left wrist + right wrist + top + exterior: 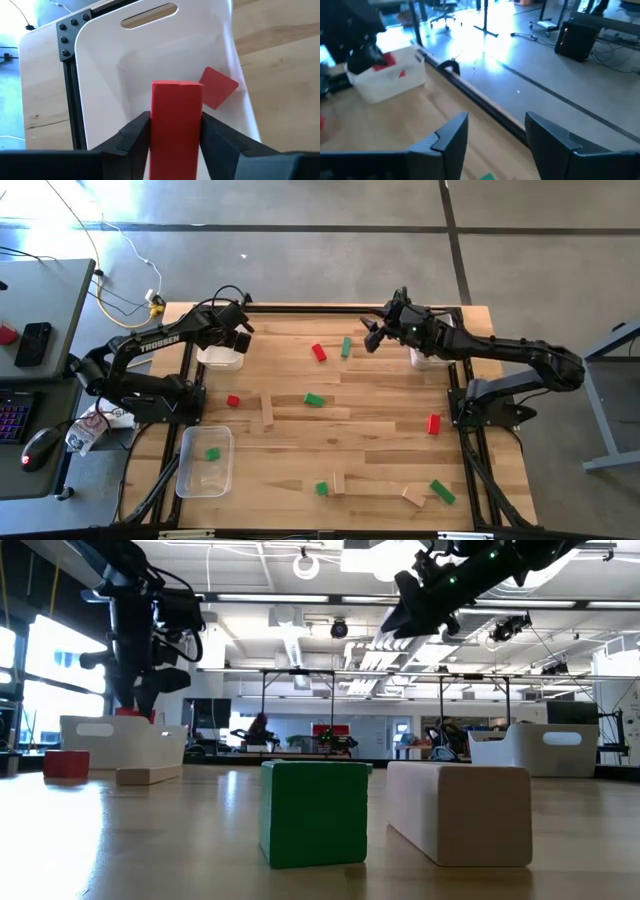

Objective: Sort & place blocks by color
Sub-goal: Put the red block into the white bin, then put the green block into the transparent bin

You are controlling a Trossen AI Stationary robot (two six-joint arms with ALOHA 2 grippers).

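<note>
My left gripper (240,338) is shut on a red block (176,115) above the white tray (120,60) at the far left. Another red block (218,88) lies in that tray. My right gripper (371,335) is open and empty, raised over the far middle of the table, near a red block (319,352) and a green block (346,346). More red, green and plain wood blocks lie flat about the table, such as a red one (233,401), a green one (314,399) and a wood one (267,410). My left gripper pinches the red block by its two long sides (156,120) between its two fingers (135,132). The fingers point down and lie along the block. The block's free end (177,86) sticks out past the fingertips, clear above the tray's floor.
A clear tray (190,470) at the near left holds a green block (212,453). A second white tray (430,360) stands at the far right under my right arm. A red block (433,423) lies at the right; green and wood blocks (339,482) lie near the front edge.
</note>
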